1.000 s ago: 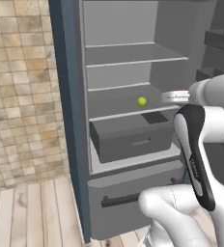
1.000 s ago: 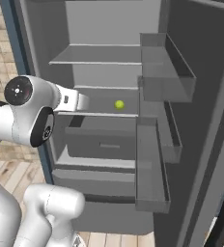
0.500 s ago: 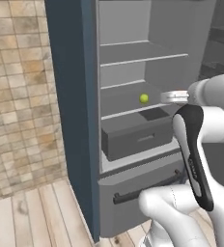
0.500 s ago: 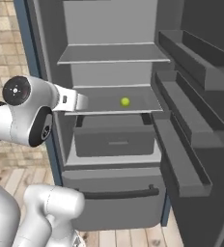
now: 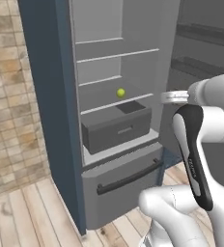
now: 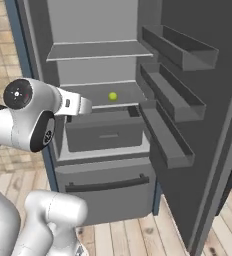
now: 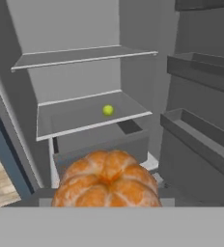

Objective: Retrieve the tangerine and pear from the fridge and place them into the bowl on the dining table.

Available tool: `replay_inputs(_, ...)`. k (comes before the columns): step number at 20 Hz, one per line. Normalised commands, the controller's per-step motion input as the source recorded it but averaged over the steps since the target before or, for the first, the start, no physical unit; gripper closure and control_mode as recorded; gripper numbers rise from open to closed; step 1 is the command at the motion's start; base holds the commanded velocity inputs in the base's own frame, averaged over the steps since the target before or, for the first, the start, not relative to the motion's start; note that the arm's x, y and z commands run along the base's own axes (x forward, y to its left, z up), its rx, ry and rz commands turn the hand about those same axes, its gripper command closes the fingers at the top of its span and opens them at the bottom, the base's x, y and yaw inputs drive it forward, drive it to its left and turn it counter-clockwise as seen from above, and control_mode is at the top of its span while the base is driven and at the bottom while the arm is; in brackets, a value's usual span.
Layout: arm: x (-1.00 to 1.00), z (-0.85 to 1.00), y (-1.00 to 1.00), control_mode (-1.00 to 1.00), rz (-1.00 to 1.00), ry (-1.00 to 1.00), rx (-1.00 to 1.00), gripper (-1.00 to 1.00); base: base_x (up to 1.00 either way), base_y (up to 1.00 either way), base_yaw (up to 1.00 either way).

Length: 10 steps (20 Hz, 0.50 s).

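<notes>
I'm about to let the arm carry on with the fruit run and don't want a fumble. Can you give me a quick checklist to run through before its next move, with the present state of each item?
1. Segmented orange tangerine sits right at the claw in the hand view: ok.
2. Claw firmly shut on the tangerine: cannot tell, the fingertips are hidden.
3. Small yellow-green pear on the grey fridge shelf, waiting for a later trip: ok.
4. Tall grey fridge door open, leaving room to pull back: ok.
5. Grey drawer under the shelf pushed in: ok, but mind it when reaching again.
6. Bowl and dining table located: cannot tell.
</notes>
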Motion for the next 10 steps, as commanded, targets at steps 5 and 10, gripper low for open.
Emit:
replay_inputs(5, 0.0, 0.0, 0.0, 1.0, 0.0, 0.0, 0.0, 1.0, -0.69, 0.21, -0.28)
replay_inputs(10, 0.0, 0.0, 0.0, 1.0, 0.0, 0.0, 0.0, 1.0, -0.58, 0.44, -0.31)
